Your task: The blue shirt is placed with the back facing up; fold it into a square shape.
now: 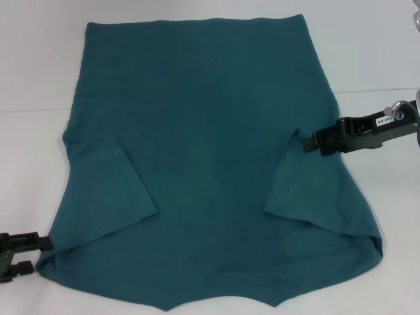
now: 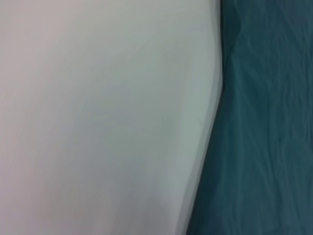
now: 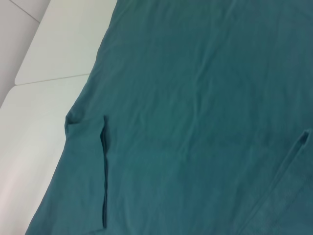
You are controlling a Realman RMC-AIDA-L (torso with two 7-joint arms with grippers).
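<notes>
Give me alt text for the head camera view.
A blue shirt lies flat on a white table, both sleeves folded inward. The right claw sits at its right sleeve; the left claw rests by the near left corner.

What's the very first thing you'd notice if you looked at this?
The big blue shirt spread flat across the white table, filling most of the middle, with both sleeves folded in over its body. Next, the right gripper reaching in at the shirt's right edge beside the folded sleeve, and the left gripper at its near left corner.
</notes>
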